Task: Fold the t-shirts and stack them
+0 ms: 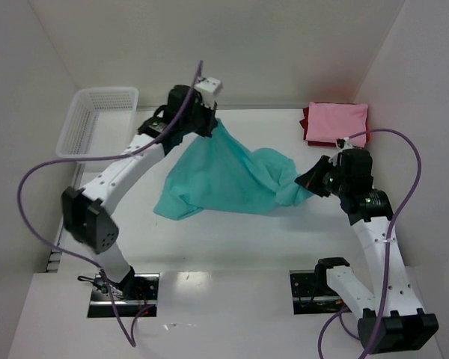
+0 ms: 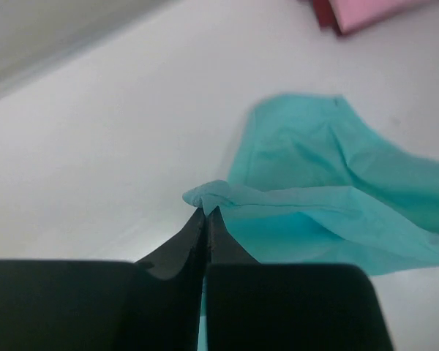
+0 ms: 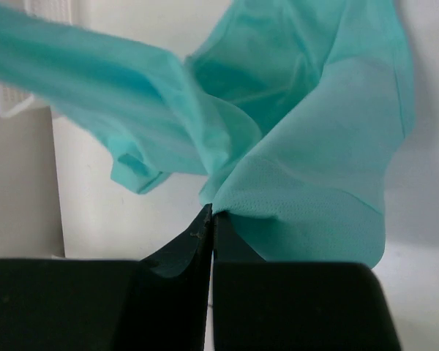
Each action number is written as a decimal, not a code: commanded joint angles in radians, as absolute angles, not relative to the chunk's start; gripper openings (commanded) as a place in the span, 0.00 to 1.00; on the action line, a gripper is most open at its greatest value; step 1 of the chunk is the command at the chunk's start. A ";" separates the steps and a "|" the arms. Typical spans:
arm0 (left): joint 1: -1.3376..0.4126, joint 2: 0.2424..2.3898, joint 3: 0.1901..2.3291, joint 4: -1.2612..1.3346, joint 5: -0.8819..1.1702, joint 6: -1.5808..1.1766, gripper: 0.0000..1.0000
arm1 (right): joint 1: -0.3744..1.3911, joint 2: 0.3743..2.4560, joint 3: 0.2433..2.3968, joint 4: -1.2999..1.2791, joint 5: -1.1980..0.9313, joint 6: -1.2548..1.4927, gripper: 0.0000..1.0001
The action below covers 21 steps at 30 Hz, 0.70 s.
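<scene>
The teal-green t-shirt [image 1: 224,176] hangs stretched between my two grippers above the table middle, its lower part resting crumpled on the table. My left gripper [image 1: 212,126] is shut on its far upper corner; the left wrist view shows the cloth [image 2: 329,183] pinched at the fingertips [image 2: 206,212]. My right gripper [image 1: 308,182] is shut on the shirt's right end; the cloth [image 3: 314,146] bunches at the fingertips [image 3: 211,210]. A pink folded t-shirt [image 1: 337,122] lies on a red folded one [image 1: 307,129] at the far right corner.
A white plastic mesh basket [image 1: 96,120] stands at the far left by the wall; it also shows in the right wrist view [image 3: 29,95]. White walls enclose the table on the left, back and right. The pink and red stack shows in the left wrist view [image 2: 366,11].
</scene>
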<state>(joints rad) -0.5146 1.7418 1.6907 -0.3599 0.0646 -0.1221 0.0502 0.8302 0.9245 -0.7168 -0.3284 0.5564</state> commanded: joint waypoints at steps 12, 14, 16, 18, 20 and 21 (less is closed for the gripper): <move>-0.448 1.166 1.678 -0.370 -0.421 -0.210 0.00 | 0.018 1.162 1.618 -0.498 -0.221 0.517 0.01; -0.448 1.104 1.636 -0.359 -0.450 -0.222 0.00 | 0.018 1.204 1.737 -0.488 -0.209 0.517 0.01; -0.448 1.055 1.618 -0.344 -0.508 -0.233 0.00 | 0.018 1.258 1.855 -0.488 -0.196 0.517 0.01; -0.448 1.023 1.618 -0.354 -0.525 -0.233 0.00 | 0.018 1.288 1.916 -0.488 -0.196 0.517 0.01; -0.448 0.998 1.614 -0.364 -0.529 -0.237 0.00 | 0.018 1.308 1.968 -0.488 -0.213 0.508 0.01; -0.448 0.986 1.609 -0.364 -0.529 -0.247 0.00 | 0.018 1.315 1.978 -0.482 -0.232 0.512 0.01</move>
<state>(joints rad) -0.4531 1.0497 1.6130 -0.3852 -0.4353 -0.2193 0.0255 1.2867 1.8863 -0.5375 -0.2459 0.5311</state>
